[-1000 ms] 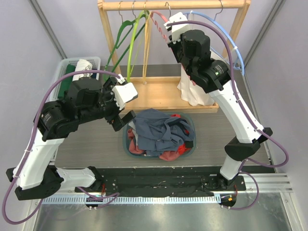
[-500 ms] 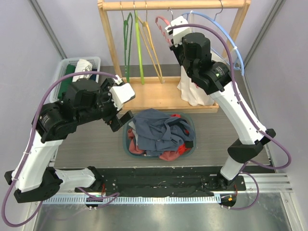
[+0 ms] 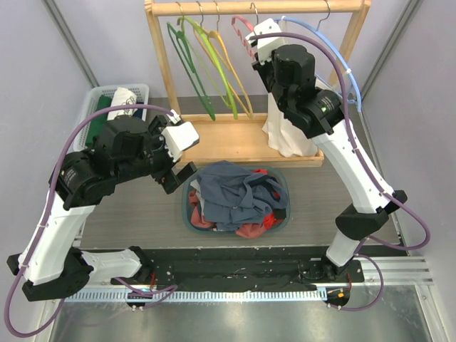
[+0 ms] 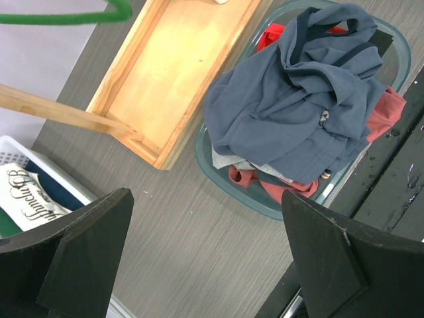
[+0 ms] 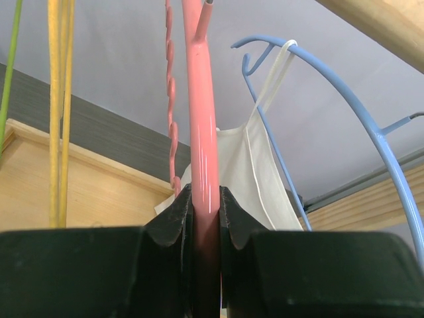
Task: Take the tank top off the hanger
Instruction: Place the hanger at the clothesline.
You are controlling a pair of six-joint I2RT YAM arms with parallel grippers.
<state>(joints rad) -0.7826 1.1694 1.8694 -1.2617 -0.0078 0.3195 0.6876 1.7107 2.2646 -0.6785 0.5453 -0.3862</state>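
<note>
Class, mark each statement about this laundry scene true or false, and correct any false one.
1. The right gripper is clamped on the pink plastic hanger. True.
2. The white tank top hangs on that pink hanger. False: it hangs on the blue plastic hanger.
3. The left gripper holds a garment. False: it is open and empty, near the round teal basket.
4. A blue-grey garment tops the basket's pile. True.

- The right gripper (image 3: 251, 44) is up at the pink hanger (image 3: 240, 27), just beneath the wooden rail (image 3: 299, 7).
- Below it, a white tank top (image 3: 285, 135) hangs on a blue hanger (image 3: 343, 64).
- To its left hang yellow hangers (image 3: 229, 64) and green hangers (image 3: 189, 68).
- The left gripper (image 3: 178, 178) hovers with its jaws apart, and a basket (image 3: 186, 214) of clothes sits just to its right.
</note>
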